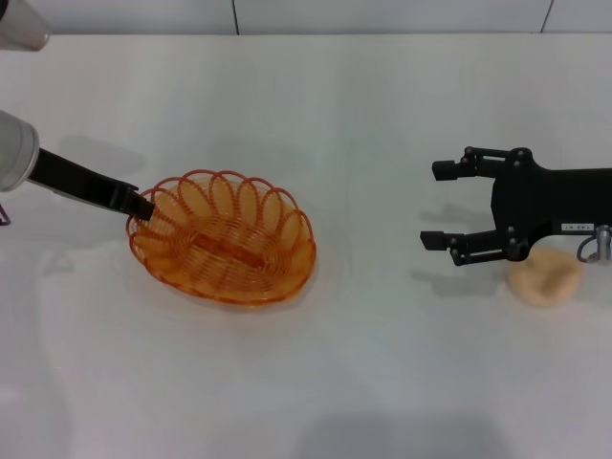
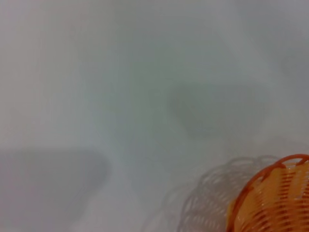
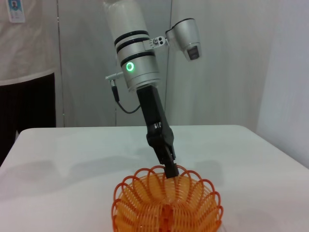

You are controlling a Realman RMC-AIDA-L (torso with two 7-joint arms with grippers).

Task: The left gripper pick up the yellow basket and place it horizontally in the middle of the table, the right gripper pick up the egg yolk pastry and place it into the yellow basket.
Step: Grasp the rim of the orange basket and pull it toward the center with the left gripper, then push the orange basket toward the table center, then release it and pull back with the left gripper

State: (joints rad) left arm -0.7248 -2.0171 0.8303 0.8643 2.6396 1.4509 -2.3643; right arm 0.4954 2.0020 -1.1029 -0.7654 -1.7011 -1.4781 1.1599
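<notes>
The yellow basket (image 1: 229, 251) sits on the white table (image 1: 363, 115), left of the middle. My left gripper (image 1: 142, 205) is at the basket's left rim, and its fingers look shut on that rim. The right wrist view shows this from across the table: the left gripper (image 3: 170, 168) comes down onto the far rim of the basket (image 3: 166, 205). A corner of the basket shows in the left wrist view (image 2: 273, 200). My right gripper (image 1: 432, 205) is open and empty, hovering at the right. The egg yolk pastry (image 1: 545, 282) lies on the table just below it, partly hidden by the gripper body.
The table's far edge meets a light wall (image 1: 287, 14) at the back. Bare white tabletop lies between the basket and the right gripper and along the front.
</notes>
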